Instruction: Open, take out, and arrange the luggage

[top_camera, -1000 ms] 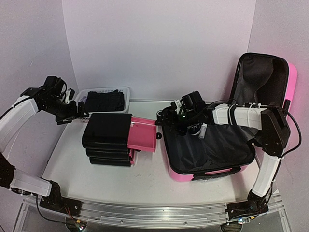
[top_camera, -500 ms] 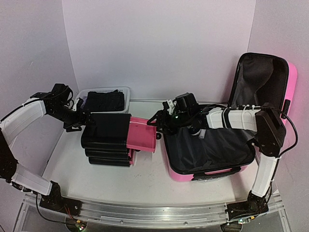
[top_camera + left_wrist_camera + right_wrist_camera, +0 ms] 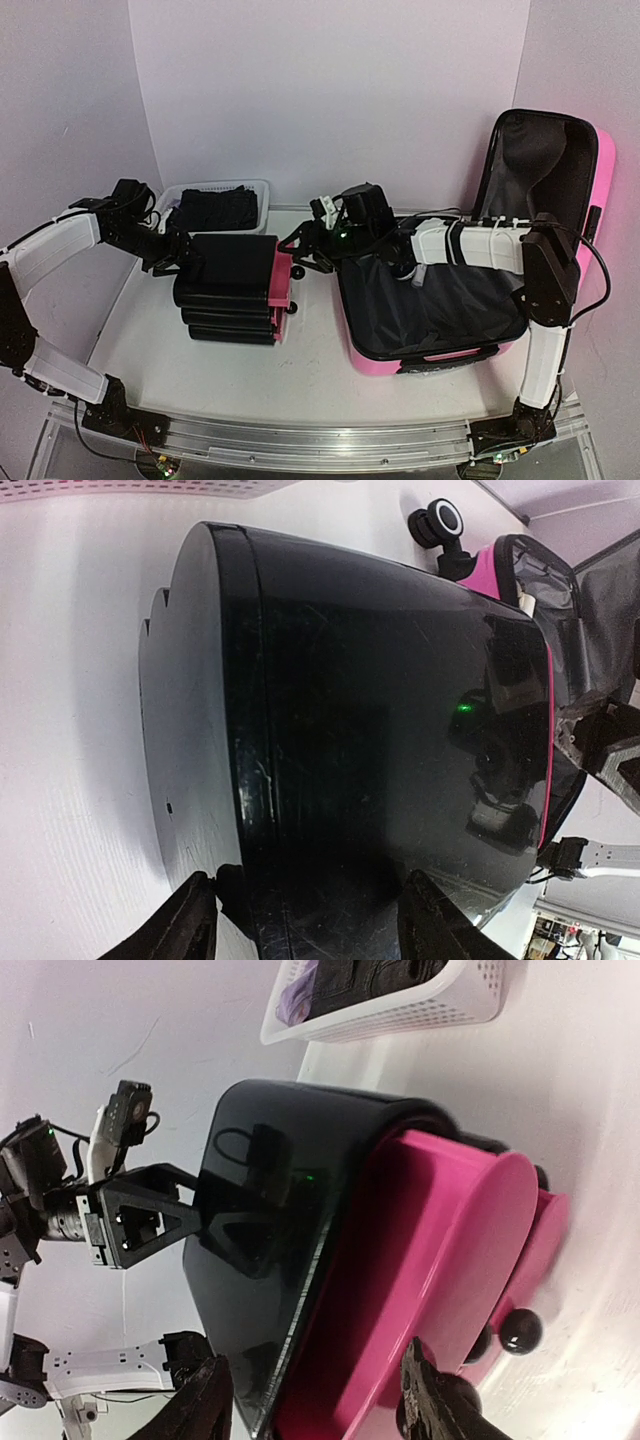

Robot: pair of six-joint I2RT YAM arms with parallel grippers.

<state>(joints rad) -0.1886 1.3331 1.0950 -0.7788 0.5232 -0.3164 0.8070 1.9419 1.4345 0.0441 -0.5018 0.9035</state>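
Bracketing the left end of the stacked black case (image 3: 225, 265) with the left gripper (image 3: 186, 257), jaws spread open around the shell. Framing the pink part at its right end with the right gripper (image 3: 293, 255), jaws likewise open, gripping nothing. Stretching the right arm across the big pink suitcase (image 3: 450, 310), lying open at the right side of the table (image 3: 300, 375), lid standing upright.
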